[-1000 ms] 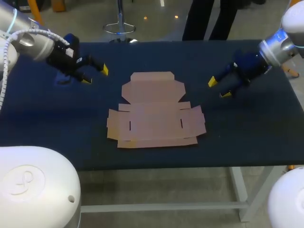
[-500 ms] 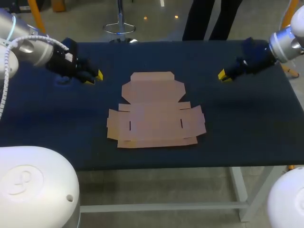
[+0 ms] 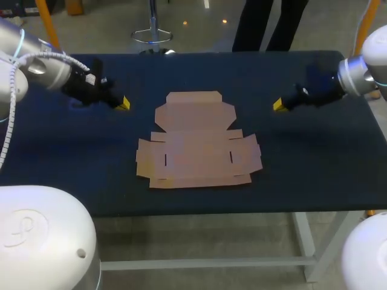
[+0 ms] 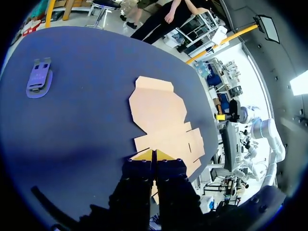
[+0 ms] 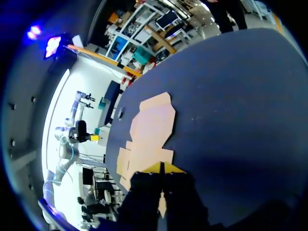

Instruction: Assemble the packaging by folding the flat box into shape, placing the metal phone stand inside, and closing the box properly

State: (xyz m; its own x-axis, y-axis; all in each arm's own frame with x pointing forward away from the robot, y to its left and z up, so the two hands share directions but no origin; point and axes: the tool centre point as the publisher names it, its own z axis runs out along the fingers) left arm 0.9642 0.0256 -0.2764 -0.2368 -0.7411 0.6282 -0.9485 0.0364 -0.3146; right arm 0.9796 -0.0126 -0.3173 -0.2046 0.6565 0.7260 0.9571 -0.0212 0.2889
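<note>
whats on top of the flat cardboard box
Nothing: the flat box lies bare on the table, flaps spread. The left gripper and right gripper stand off to its sides. What lies under the cardboard cannot be seen.

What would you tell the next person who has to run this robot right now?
Left gripper: shut, empty, left of the box.
Right gripper: shut, empty, right of the box.
Flat box: lies unfolded in the middle of the table, nothing touching it.
Phone stand: lies on the table, apart from the box, on the left gripper's side.
Done: nothing yet.
Left: fold the box, put the stand in, close it.
</note>
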